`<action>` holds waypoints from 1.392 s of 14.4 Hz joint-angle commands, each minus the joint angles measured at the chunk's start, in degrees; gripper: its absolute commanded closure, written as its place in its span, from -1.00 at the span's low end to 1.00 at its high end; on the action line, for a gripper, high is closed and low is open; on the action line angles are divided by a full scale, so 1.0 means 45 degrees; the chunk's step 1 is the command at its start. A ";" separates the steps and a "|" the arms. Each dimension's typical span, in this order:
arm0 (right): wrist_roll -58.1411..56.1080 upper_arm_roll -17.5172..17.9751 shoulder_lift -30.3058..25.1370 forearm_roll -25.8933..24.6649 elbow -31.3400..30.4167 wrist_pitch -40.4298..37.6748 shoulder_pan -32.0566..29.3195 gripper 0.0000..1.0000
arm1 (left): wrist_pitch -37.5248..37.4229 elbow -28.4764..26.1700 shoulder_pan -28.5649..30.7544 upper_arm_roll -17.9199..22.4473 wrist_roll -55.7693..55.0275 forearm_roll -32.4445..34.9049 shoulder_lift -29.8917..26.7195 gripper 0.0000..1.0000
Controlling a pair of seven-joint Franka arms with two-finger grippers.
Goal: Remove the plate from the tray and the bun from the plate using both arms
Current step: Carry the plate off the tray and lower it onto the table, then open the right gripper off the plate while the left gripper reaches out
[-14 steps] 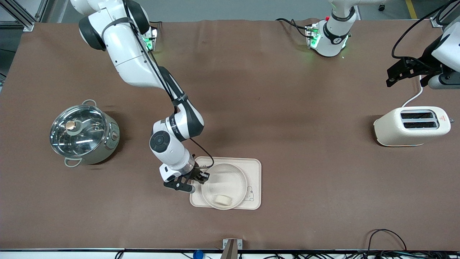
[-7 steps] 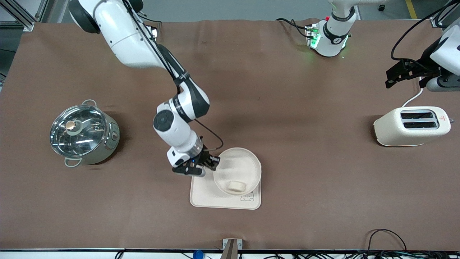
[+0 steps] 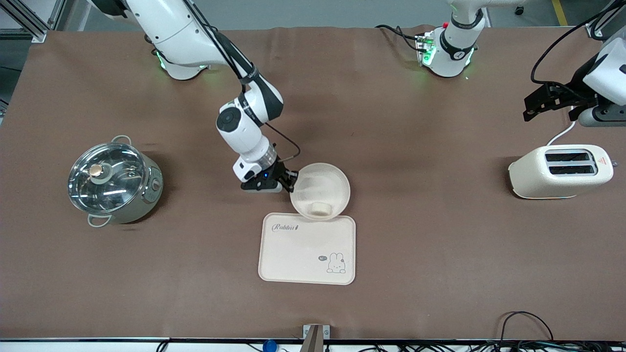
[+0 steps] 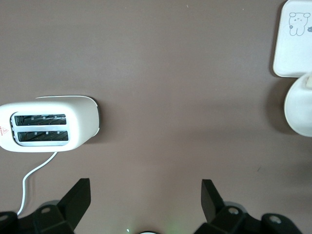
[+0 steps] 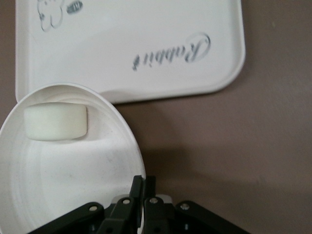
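My right gripper (image 3: 289, 185) is shut on the rim of the round cream plate (image 3: 320, 188) and holds it tilted in the air over the table, just past the tray's edge toward the robots. The small pale bun (image 3: 320, 209) lies inside the plate at its low side. In the right wrist view the gripper (image 5: 144, 184) pinches the plate's rim (image 5: 127, 139), with the bun (image 5: 55, 122) resting in the dish. My left gripper (image 3: 547, 100) is open and empty, held high above the table near the toaster; it waits. Its own view shows the left gripper (image 4: 146, 195) wide open.
The rectangular cream tray (image 3: 293, 249) with a rabbit drawing lies bare near the front camera. A steel pot (image 3: 112, 181) with a glass lid stands toward the right arm's end. A cream toaster (image 3: 560, 171) with a white cord stands toward the left arm's end.
My right gripper has lifted the plate with the bun off the tray and carried it toward the robots' bases. The tray is now bare. The left arm has barely moved.
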 commanded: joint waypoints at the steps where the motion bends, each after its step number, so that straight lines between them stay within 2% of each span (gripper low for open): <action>1: -0.0327 0.0594 -0.1153 0.0305 -0.1809 0.0764 -0.0388 1.00 | 0.0045 0.0208 -0.0005 -0.0019 0.0003 -0.0204 0.0236 -1.00; 3: -0.0327 0.0595 -0.1134 0.0305 -0.1949 0.0925 -0.0388 1.00 | 0.0104 0.0208 -0.0044 -0.0019 -0.0036 -0.0224 0.0412 -1.00; 4: -0.0308 0.0595 -0.1153 0.0305 -0.1988 0.0867 -0.0388 0.81 | 0.0162 0.0208 -0.0063 -0.0038 -0.0055 -0.0224 0.0509 -1.00; 5: -0.0308 0.0595 -0.1134 0.0305 -0.2008 0.0809 -0.0388 0.04 | 0.0162 0.0208 -0.0102 -0.0058 -0.0094 -0.0224 0.0665 -1.00; 6: -0.0191 0.0595 -0.1153 0.0305 -0.2008 0.0808 -0.0388 -0.47 | 0.0182 0.0227 -0.0161 -0.0077 -0.0346 -0.0224 0.0802 -1.00; 7: 0.0100 0.0595 -0.1153 0.0305 -0.2008 0.0808 -0.0388 -0.85 | 0.0240 0.0247 -0.0219 -0.0116 -0.0600 -0.0224 0.1016 -1.00; 8: 0.0431 0.0595 -0.1173 0.0305 -0.2008 0.0808 -0.0349 -1.00 | 0.0299 0.0266 -0.0394 -0.0155 -0.0854 -0.0204 0.1231 -1.00; 10: 0.0708 0.0576 -0.1406 0.0266 -0.1872 0.0460 -0.0407 -1.00 | 0.0454 0.0286 -0.0920 -0.0331 -0.1788 -0.0204 0.1952 -1.00; 12: 0.0611 0.0459 -0.2048 0.0227 -0.1580 -0.1486 -0.0796 -1.00 | 0.1271 0.0344 -0.1817 -0.0331 -0.3522 -0.0204 0.2597 -1.00; 16: -0.1164 0.0439 -0.4680 0.0129 -0.1248 -0.6404 -0.2960 -1.00 | 0.3223 0.0364 -0.3498 -0.0331 -0.6982 -0.0184 0.4198 -1.00; 18: -0.1787 0.0400 -0.5796 0.0032 -0.0431 -0.9294 -0.4074 -1.00 | 0.4414 0.0384 -0.4493 -0.0312 -0.8253 -0.0165 0.5077 -1.00; 20: -0.3035 0.0400 -0.6637 -0.0512 0.0313 -1.1272 -0.5634 -1.00 | 0.5489 0.0384 -0.5139 -0.0312 -0.9697 -0.0126 0.5839 -1.00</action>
